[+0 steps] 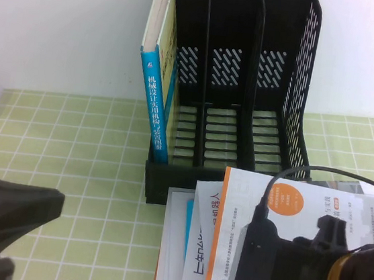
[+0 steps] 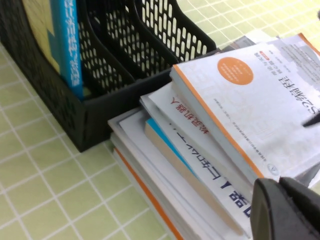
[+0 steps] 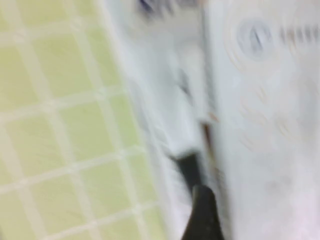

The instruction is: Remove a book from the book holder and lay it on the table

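Note:
A black three-slot book holder (image 1: 223, 179) stands at the back of the table, and it also shows in the left wrist view (image 2: 100, 115). One blue and yellow book (image 1: 155, 89) stands upright in its leftmost slot; the other two slots are empty. My right gripper (image 1: 275, 258) is at the front right, open over a white book with an orange edge (image 1: 287, 205). That book lies tilted on top of a stack of books (image 1: 191, 249). One dark finger (image 3: 200, 210) shows against the book's edge. My left gripper (image 1: 31, 207) is shut and empty at the front left.
The stack of several books (image 2: 165, 150) lies right in front of the holder, touching its front wall. A green checked cloth (image 1: 72, 140) covers the table, with open room left of the holder and stack. A white wall is behind.

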You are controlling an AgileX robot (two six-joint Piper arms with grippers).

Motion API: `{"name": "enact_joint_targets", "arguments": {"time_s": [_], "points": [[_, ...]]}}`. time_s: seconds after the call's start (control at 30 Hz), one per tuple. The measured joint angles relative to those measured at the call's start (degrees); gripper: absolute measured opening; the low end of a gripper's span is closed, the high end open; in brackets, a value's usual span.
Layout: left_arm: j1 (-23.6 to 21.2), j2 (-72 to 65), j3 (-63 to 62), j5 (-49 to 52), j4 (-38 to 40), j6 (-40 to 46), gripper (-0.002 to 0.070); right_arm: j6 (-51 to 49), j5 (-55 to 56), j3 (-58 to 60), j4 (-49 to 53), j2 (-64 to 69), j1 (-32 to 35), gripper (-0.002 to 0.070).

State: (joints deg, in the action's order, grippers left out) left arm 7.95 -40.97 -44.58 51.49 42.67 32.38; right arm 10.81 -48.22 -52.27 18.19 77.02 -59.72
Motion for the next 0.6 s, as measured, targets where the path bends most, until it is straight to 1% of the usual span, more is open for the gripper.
{"name": "enact_joint_targets", "arguments": {"time_s": [0.13, 0.2, 0.27, 0.33, 0.5, 0.53, 0.6], "points": [[0.00, 3.22, 0.22, -0.12, -2.76, -1.09, -0.0003, 10.65, -1.99, -5.49, -14.84, -4.02, 0.00, 0.0491], [0.00, 4.18, 0.35, -0.36, -3.89, -1.91, -0.0003, 13.62, -2.86, -7.94, -19.62, -5.97, 0.00, 0.0482], [0.00, 4.96, 0.35, -0.46, -4.34, -2.40, -0.0003, 15.08, -3.21, -10.19, -22.50, -7.93, 0.00, 0.0452], [0.00, 5.76, 0.39, -0.55, -4.59, -2.64, -0.0003, 15.57, -3.23, -12.56, -23.59, -10.03, 0.00, 0.0383], [0.00, 9.08, 2.00, -1.47, -4.60, -2.64, -0.0003, 13.24, -3.37, -15.37, -23.99, -15.63, 0.00, 0.0099], [0.00, 10.19, 3.07, -2.00, -4.32, -2.64, -0.0003, 12.18, -3.36, -15.37, -23.99, -17.00, 0.00, 0.0064], [0.00, 12.47, 5.79, -2.62, -3.40, -2.64, -0.0003, 10.58, -3.49, -14.92, -23.99, -19.64, 0.00, 0.0029]]}}
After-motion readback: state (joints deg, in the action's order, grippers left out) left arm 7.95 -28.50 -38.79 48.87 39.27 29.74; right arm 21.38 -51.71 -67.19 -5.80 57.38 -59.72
